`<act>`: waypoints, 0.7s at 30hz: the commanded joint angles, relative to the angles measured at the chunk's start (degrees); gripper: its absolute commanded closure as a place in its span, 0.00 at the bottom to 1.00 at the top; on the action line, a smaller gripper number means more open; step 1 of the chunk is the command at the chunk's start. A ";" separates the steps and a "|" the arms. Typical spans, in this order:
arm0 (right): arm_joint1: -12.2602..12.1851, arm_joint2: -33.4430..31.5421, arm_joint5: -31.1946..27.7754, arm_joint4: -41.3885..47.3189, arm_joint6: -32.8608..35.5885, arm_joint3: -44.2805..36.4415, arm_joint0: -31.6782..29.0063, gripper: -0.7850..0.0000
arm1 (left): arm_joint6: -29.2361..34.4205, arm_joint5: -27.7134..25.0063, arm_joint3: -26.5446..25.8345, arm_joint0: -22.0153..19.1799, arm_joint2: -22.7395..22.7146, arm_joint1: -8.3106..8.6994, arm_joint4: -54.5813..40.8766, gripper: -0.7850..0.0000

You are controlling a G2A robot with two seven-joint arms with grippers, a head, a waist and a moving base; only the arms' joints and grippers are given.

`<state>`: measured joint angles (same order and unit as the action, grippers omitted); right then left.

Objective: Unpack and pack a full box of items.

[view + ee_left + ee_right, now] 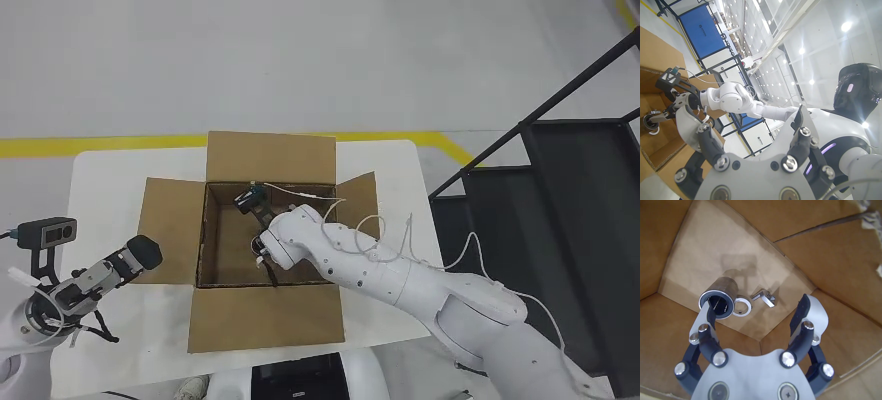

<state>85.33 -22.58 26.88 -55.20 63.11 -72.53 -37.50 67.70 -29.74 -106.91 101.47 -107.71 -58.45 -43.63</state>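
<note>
Spread wide inside the box point(270, 158): right end effector point(754, 303), with nothing gripped. Overlaps, with one of its fingertips point(705, 310), the open mouth of a metal cylinder point(723, 291). Touching the rim or hanging just above it, cannot tell. Other fingertip well off to the side, over bare cardboard.

Cylinder: rests on the box floor close to one wall, dark bore turned towards the end effector. Just beside it, seemingly against its side, a flat metal ring point(743, 308) lying down. Near the ring but apart from it, a small metal bracket point(765, 298), also lying on the floor.

Box: brown cardboard, open, all four flaps folded outward. Sits in the middle of the white counter point(110, 185). Entered, in the top view, over its near right corner by the right arm point(400, 275), bent down into the opening.

Off to the left, outside the box: left end effector point(742, 113), at the outer edge of the left flap and above the counter's left part. Opened wide as well, with nothing between the fingers. Turned towards the box and the other arm.

Farther out: a yellow line point(100, 145) on the grey floor beyond the counter, and black steps point(570, 200) to the right.
</note>
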 commanded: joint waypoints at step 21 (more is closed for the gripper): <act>2.08 -1.05 -0.36 -2.41 -0.85 3.51 -0.15 0.00 | 0.00 0.00 0.00 0.00 0.00 0.00 0.00 0.00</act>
<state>87.41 -23.63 26.52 -57.60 62.27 -69.02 -37.65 67.70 -29.74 -106.91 101.47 -107.71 -58.45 -43.63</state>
